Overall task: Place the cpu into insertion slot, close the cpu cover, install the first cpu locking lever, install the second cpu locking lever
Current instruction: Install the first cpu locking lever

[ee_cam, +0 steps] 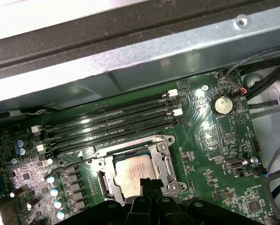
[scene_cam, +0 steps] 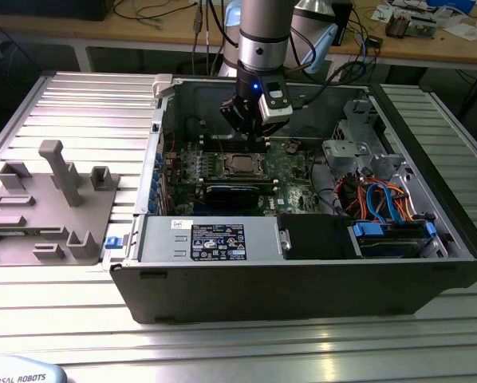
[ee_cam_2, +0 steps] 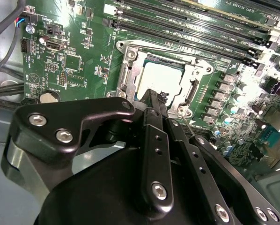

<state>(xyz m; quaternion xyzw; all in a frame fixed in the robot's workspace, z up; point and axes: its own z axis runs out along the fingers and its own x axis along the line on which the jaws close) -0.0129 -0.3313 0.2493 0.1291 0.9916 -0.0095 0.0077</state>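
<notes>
The hand [ee_cam_2: 154, 99] hangs tip-down inside the open computer case [scene_cam: 302, 279], its fingers [ee_cam: 148, 185] drawn together with nothing visible between them. In both wrist views the tips sit just over one edge of the cpu [ee_cam_2: 161, 77]; I cannot tell whether they touch it.

Directly under the hand, the cpu lies flat in the insertion slot [ee_cam: 95, 163], its dull silver top facing up. The cpu cover [ee_cam_2: 127, 79] is down around it, and the chip shows through the cover's window. From a corner of the slot just beside the hand, a thin wire lever [ee_cam: 72, 165] angles away over the board.

Around the slot spreads the green motherboard [scene_cam: 290, 159]. A row of long black memory slots [ee_cam: 112, 124] runs near the hand, between the slot and the case wall. A round coin battery [ee_cam: 221, 104] sits farther off on the board.

Farther out, in the exterior view, a grey power supply [scene_cam: 210, 239] with a label lies along the case's near side. A bundle of blue and orange cables [scene_cam: 382, 195] fills the end well away from the hand. The arm [scene_cam: 262, 32] rises straight up from the hand.

The case rests on a bench [scene_cam: 63, 104] of ribbed aluminium. A grey fixture block [scene_cam: 47, 207] with upright posts stands on it, well apart from the hand on the exterior view's left. Beyond the arm is a wooden worktop [scene_cam: 143, 32] strewn with cables.
</notes>
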